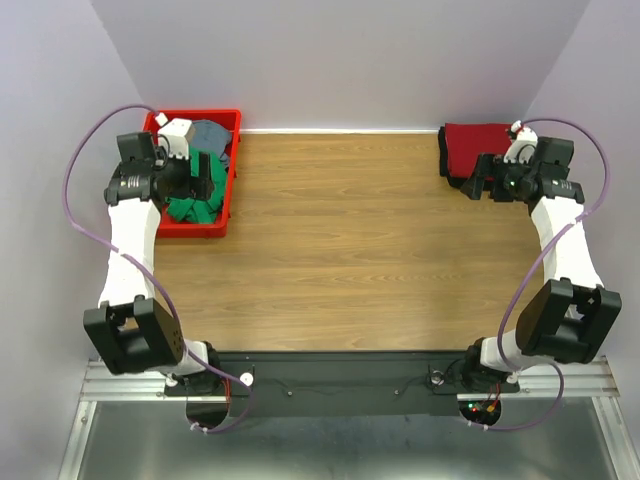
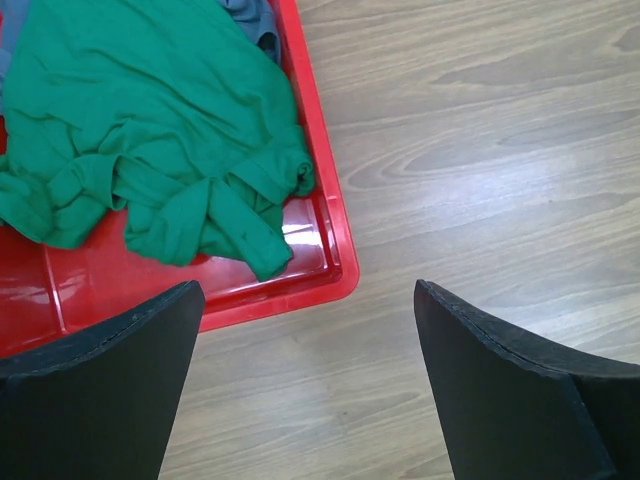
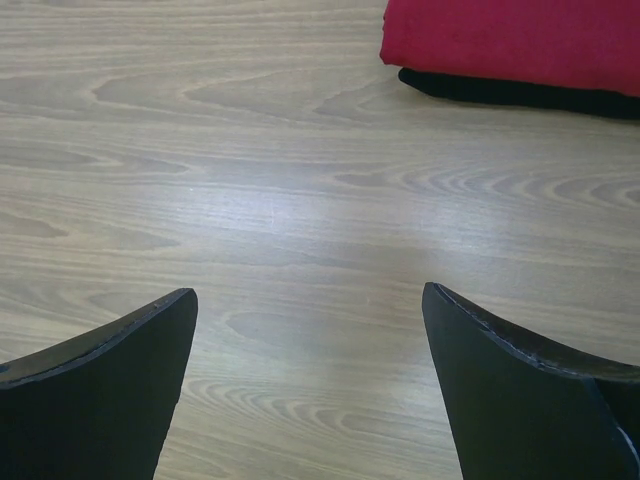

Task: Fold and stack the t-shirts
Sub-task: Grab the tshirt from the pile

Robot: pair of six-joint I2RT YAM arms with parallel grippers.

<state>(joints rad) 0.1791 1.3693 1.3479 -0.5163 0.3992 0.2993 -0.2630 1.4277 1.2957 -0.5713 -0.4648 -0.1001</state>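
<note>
The left gripper [image 2: 305,325] has its two black, wedge-shaped fingers [image 2: 100,400] spread wide apart with nothing between them. In the left wrist view they sit at the bottom corners of the frame, and the rounded corner of the rigid red plastic bin [image 2: 337,240] shows in the gap above them. A crumpled bright green cloth t-shirt [image 2: 130,120] fills the upper left of that view, lying inside the bin. A bit of grey-blue cloth t-shirt [image 2: 250,15] peeks out at the top edge beyond it. To the right of the bin is the pale wood-grain table [image 2: 480,150].

The right gripper [image 3: 309,300] is likewise spread, its dark fingers [image 3: 520,400] at the bottom corners of the right wrist view with only bare tabletop between them. In the upper right of that frame a folded dark red t-shirt [image 3: 510,40] lies flat on top of a black t-shirt [image 3: 500,90], whose edge shows beneath it.

In the top view the bin is at the upper left and the red-on-black stack is at the upper right.
</note>
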